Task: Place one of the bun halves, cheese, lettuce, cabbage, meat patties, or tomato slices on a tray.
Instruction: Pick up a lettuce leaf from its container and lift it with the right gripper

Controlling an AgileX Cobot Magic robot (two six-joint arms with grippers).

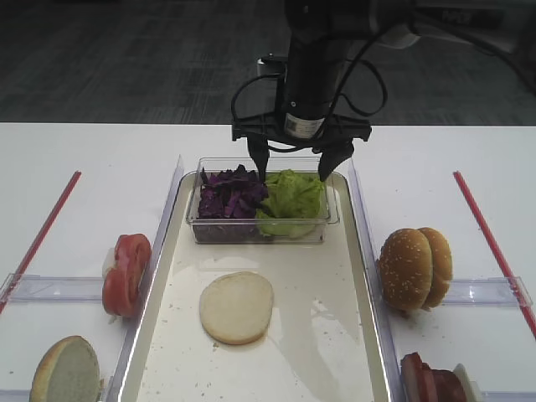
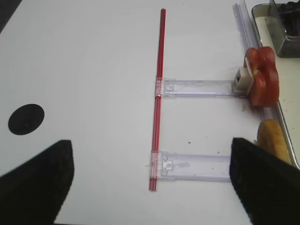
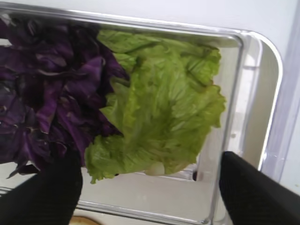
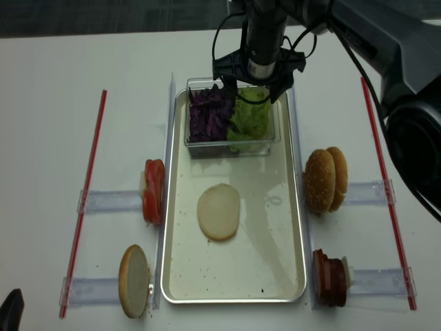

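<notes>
My right gripper (image 1: pixel 295 167) hangs open just above the light-green lettuce (image 1: pixel 291 199), one finger on each side of the leaf and nothing held. The lettuce (image 3: pixel 164 108) lies beside dark purple cabbage (image 3: pixel 47 93) in a clear tub (image 1: pixel 260 230) at the far end of the tray (image 1: pixel 335 335). A pale bun half (image 1: pixel 236 306) lies cut face up on the tray floor. My left gripper (image 2: pixel 150 187) is open over bare table to the left, holding nothing.
Tomato slices (image 1: pixel 126 272) stand on edge left of the tray, with a bun half (image 1: pixel 65 370) nearer the front. Two sesame bun halves (image 1: pixel 414 268) and meat patties (image 1: pixel 431 381) sit on the right. Red strips (image 1: pixel 42 230) and clear holders (image 2: pixel 197 86) lie on the table.
</notes>
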